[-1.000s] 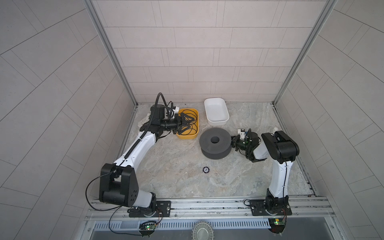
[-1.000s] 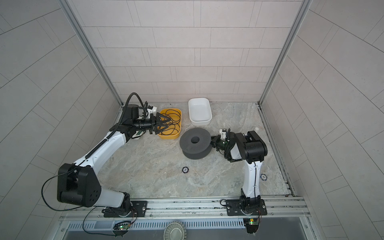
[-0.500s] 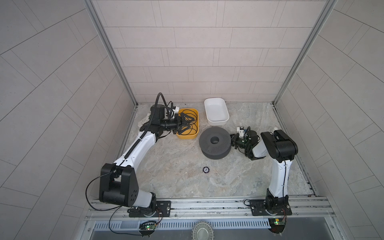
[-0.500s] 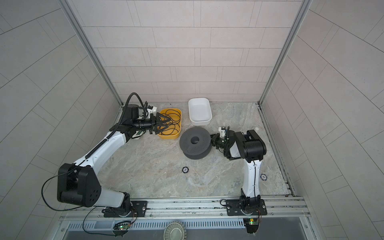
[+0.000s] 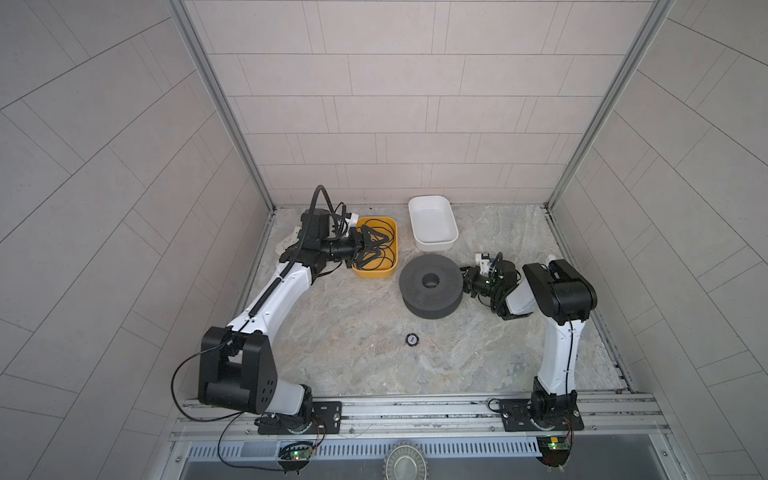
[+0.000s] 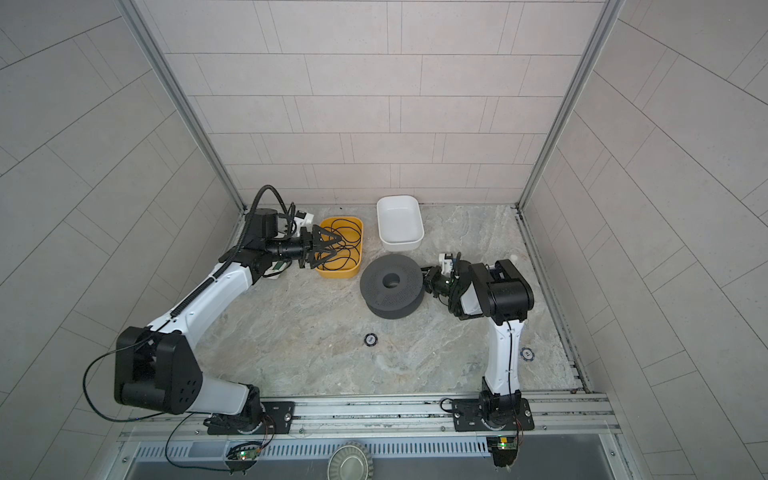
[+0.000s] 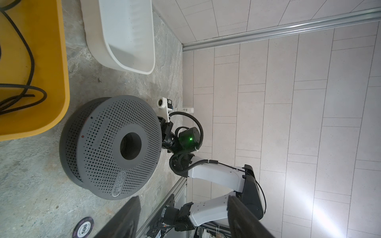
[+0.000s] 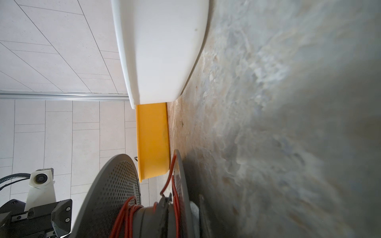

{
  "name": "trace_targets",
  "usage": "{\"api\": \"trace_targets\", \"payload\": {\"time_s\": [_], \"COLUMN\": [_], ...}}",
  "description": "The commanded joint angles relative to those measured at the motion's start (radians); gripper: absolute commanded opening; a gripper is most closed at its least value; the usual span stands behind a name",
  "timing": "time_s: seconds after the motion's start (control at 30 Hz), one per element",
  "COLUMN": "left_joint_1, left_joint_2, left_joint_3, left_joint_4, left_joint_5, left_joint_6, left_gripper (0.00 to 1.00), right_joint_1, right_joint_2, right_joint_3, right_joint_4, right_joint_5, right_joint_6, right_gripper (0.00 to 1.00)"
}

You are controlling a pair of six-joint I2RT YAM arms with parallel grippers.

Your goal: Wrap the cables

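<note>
Top views: marbled stone tabletop (image 5: 332, 332) (grey-beige), tiled walls (image 5: 395, 104) around.

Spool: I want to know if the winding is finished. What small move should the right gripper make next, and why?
Probably draw the right gripper back from the spool a little: the red wire lies in loops round the core between the flanges, and none shows outside them.
</note>
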Motion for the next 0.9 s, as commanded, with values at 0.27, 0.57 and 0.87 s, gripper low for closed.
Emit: {"api": "trace_targets", "payload": {"time_s": [0.27, 0.57, 0.87], "left_joint_1": [0.003, 0.003, 0.002], "left_joint_2": [-0.009, -0.01, -0.006], "left_joint_3": [0.011, 0.01, 0.011], "left_joint_4": [0.006, 0.006, 0.005], "left_joint_5": [0.012, 0.015, 0.014], "left_joint_6": [0.018, 0.02, 0.022], "left_gripper": [0.72, 0.72, 0.72], "right_joint_1": [-0.027, -0.047, -0.064], "right_joint_2": [-0.041, -0.058, -0.138], "right_joint_3": [-0.016, -0.035, -0.033], "right_joint_4": [-0.188, -0.198, -0.331], "right_joint_5": [0.027, 0.042, 0.071], "right_joint_6": [-0.066, -0.057, -0.137], "right_gripper": [0.29, 0.35, 0.37]}}
